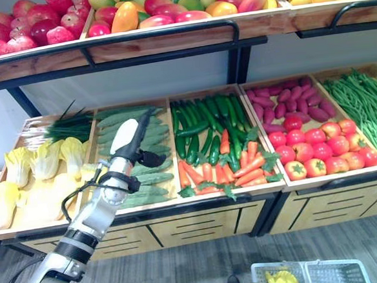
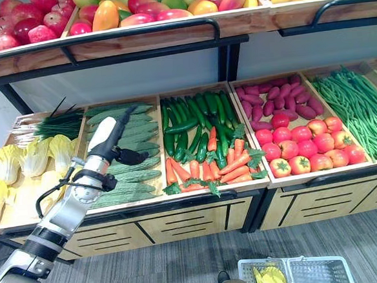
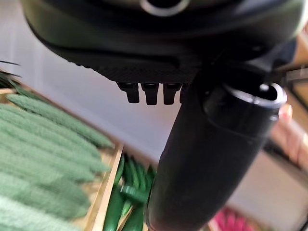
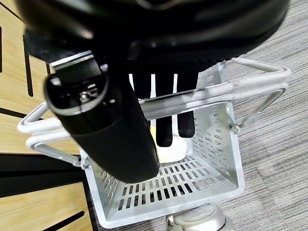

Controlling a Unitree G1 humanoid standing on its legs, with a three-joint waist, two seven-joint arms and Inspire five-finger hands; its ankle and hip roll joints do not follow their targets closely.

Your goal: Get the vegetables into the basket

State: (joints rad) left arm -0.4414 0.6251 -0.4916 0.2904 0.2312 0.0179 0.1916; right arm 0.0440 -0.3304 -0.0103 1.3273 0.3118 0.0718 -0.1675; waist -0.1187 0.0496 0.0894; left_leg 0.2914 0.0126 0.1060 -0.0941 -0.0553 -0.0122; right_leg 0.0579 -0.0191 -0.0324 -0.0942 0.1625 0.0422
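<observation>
The robot's left arm was silver-grey metal built in cylindrical segments, with a black band near its lower end. It ended in a dark left hand whose slim black fingers ran beside a black thumb, with a smooth white cover on the back of the hand. The right hand was glossy black, its palm edged with a finely textured panel. Its thick, rounded black thumb carried a silver metal plate at the base, and its fingers were flat, matte-black bars.
</observation>
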